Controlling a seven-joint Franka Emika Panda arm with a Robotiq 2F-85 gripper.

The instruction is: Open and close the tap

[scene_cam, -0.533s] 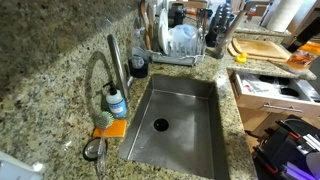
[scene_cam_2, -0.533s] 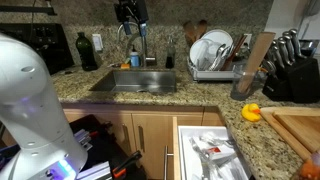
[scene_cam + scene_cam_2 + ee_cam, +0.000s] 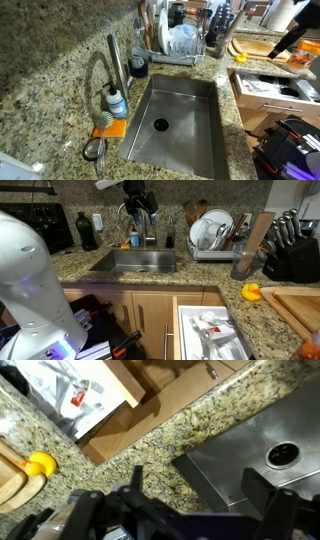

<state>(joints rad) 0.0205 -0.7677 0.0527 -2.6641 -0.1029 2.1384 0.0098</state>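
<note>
1. In the wrist view my tool is spread wide, the two dark fingers standing far apart with nothing between them.
2. It grips nothing and touches nothing. Under the gap I see only speckled granite bench and the near corner of the steel sink.
3. The tap does not show in the wrist view at all.
4. In an exterior view the tool appears to overlap the top of the tap's arch. I see no gap there, but the other exterior view shows that the two are well apart.
5. The tap stands upright at the back edge of the sink, on the bench, with its gooseneck curving over the basin. In both exterior views it is the tallest thing at the sink.
6. A small clear soap bottle with blue liquid sits at the foot of the tap, just beside the column, with an orange sponge next to it.
7. The basin looks dry, with its drain in plain sight.
8. A dish rack holding plates stands on the bench beside the sink, well apart from the tool.
9. A yellow rubber duck sits near the bench's front edge (it also shows in an exterior view), above an open drawer.
10. A dark shape crosses the upper corner of an exterior view; I cannot tell what part it is.
</note>
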